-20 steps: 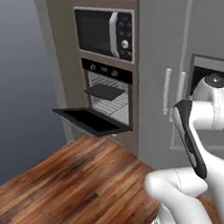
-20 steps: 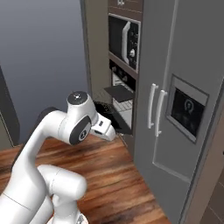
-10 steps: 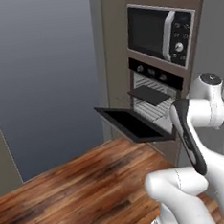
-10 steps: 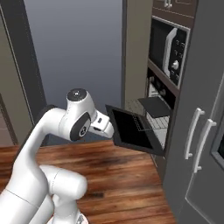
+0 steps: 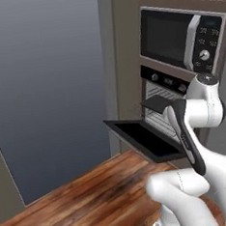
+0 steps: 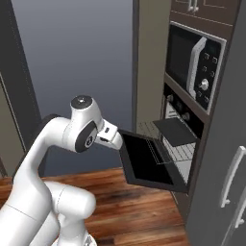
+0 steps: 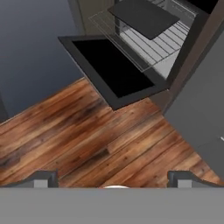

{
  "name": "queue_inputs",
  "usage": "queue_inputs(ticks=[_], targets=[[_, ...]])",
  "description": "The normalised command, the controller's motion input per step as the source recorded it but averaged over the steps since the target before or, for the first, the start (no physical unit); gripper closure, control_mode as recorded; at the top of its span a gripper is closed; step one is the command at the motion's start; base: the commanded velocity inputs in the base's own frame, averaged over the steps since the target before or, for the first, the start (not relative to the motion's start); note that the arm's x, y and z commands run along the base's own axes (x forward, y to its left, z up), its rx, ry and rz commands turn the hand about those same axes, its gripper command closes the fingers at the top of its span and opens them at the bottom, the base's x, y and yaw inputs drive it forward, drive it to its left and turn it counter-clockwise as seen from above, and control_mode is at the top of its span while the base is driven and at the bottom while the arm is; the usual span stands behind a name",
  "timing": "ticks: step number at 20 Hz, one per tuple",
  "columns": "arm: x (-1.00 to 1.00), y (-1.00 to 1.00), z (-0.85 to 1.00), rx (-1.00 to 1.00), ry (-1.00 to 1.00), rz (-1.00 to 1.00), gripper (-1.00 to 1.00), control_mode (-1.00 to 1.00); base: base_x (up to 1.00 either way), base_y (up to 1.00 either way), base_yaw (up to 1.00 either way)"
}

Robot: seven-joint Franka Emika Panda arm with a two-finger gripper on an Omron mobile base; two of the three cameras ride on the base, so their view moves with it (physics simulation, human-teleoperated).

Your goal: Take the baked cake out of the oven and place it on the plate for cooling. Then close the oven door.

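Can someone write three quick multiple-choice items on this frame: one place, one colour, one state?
1. Where is the microwave relative to the oven?
A. directly above
B. directly below
C. on the floor

2. What colour is the flat tray on the pulled-out rack?
A. white
B. red
C. dark grey

3. How does the oven door stand?
A. shut
B. dropped open
C. removed

Answers: 1 A, its keypad and dial sit over the oven's knobs. 2 C, it looks dark grey in the hand view. 3 B, the panel lies level in front of the oven opening.
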Motion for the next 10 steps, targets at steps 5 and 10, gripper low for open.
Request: queue_inputs(ticks=[5, 10], targets=[[0.00, 0.00, 0.00, 0.00, 0.00, 0.00, -1.00, 1.00, 0.85, -0.11, -0.16], [0.00, 0.00, 0.00, 0.00, 0.00, 0.00, -1.00, 1.00, 0.71, -0.38, -0.12]])
